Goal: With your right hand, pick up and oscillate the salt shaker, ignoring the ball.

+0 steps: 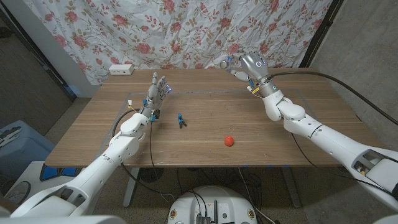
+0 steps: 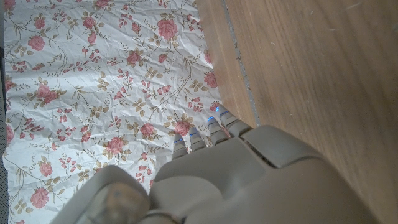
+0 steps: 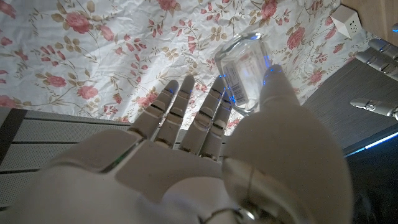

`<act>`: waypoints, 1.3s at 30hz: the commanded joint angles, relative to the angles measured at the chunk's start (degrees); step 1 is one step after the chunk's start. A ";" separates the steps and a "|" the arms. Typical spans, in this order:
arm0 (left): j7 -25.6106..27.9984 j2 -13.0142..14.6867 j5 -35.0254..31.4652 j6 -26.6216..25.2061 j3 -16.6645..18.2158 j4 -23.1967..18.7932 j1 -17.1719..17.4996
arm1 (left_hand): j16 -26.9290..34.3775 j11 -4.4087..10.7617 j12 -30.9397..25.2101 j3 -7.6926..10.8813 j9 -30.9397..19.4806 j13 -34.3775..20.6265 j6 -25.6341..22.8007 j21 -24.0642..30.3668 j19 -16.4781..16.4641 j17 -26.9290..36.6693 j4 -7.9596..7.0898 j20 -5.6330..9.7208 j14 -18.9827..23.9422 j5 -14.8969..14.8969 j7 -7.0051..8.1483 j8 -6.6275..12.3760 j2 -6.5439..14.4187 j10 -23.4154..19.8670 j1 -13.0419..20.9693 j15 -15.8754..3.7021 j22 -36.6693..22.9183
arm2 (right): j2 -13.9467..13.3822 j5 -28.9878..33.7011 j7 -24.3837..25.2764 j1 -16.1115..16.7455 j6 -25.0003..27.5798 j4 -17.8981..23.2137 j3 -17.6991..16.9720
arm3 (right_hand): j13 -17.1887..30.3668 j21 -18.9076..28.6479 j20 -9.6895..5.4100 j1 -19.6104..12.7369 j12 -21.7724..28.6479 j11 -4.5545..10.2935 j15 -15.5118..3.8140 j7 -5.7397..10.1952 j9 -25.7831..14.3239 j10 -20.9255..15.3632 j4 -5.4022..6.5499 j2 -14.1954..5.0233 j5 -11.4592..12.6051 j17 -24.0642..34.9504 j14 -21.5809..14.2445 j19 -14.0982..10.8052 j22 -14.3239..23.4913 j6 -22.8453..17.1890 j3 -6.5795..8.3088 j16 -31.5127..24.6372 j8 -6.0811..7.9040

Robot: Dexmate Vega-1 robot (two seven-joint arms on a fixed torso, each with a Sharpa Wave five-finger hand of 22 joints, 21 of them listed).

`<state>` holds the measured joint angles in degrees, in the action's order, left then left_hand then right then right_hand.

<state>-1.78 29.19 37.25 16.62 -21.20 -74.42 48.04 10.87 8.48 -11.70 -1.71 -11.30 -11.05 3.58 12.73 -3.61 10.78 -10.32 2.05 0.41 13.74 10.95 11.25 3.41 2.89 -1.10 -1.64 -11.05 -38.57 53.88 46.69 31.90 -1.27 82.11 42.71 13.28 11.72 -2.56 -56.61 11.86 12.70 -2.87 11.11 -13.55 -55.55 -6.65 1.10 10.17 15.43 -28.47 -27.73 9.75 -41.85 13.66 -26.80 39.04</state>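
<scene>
Wooden table (image 1: 205, 118), items listed from its left side to its right:

- Left hand (image 1: 155, 93): over the table's left half, fingers apart and extended, holding nothing.
- Small blue object (image 1: 181, 119): on the table, just right of the left hand.
- Red ball (image 1: 229, 141): on the table toward its front edge, right of centre.
- Salt shaker (image 3: 242, 71): clear glass, gripped by the right hand (image 1: 242, 65), lifted above the table's far edge before the floral curtain (image 1: 186, 31).

White jointed arms, grey hand (image 1: 249, 64) shells, blue-lit fingertips (image 2: 211, 122), black cables
</scene>
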 commanded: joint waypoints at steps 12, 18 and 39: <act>-0.01 0.00 0.01 0.03 0.00 0.07 0.00 | 0.29 0.45 -0.44 -0.10 -0.35 -0.21 -0.09 0.26 -0.25 0.34 -0.36 1.34 0.05 0.45 0.49 0.27 5.79 -0.04 -0.02 -6.02 -0.27 | -4.00 -11.56 -13.00 1.98 -4.23 6.57 -3.11 | 0.25 -0.25 0.19 7.73 0.04 -0.17 -7.01 1.45 0.02 0.81 1.42 -3.45 0.26 0.32 0.31 0.03 0.27 -1.16 -0.74 0.30 -0.15; -0.03 0.00 0.01 0.03 0.00 0.10 -0.03 | 0.30 0.46 -0.42 -0.10 -0.35 -0.21 -0.07 0.26 -0.26 0.34 -0.36 1.37 0.06 0.45 0.57 0.26 5.79 0.00 -0.02 -6.04 -0.27 | -4.80 -13.87 -16.18 2.90 -5.23 8.25 -4.45 | 0.34 -0.31 0.34 8.81 0.13 -0.19 -6.98 1.44 0.27 0.81 1.71 -3.52 0.23 0.49 0.42 0.23 0.28 -1.25 -1.07 0.29 -0.34; -0.03 -0.02 0.00 0.04 -0.01 0.12 -0.04 | 0.30 0.40 -0.43 -0.10 -0.35 -0.21 -0.02 0.25 -0.24 0.34 -0.35 1.37 0.08 0.45 0.55 0.23 5.79 -0.02 -0.01 -6.02 -0.27 | -4.15 -20.75 -24.19 5.76 -4.39 11.38 -7.68 | 0.75 -0.44 0.95 14.02 0.34 -0.27 -7.31 1.04 2.10 0.99 3.24 -4.86 0.12 1.06 0.96 0.99 0.29 -1.50 -2.04 0.67 -2.02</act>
<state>-1.81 29.19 37.25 16.67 -21.20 -74.31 48.01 10.87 8.48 -11.70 -1.71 -11.30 -11.05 3.58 12.73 -3.61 10.78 -10.32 2.05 0.41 13.74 10.95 11.25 3.41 2.89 -1.10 -1.64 -11.04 -42.99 36.10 26.32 36.34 -6.11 91.93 36.37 13.73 11.43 -1.76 -42.78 12.14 12.38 -2.76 11.08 -11.48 -54.83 -4.25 -3.48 10.15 16.31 -27.94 -26.93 9.75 -41.85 11.17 -26.38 37.37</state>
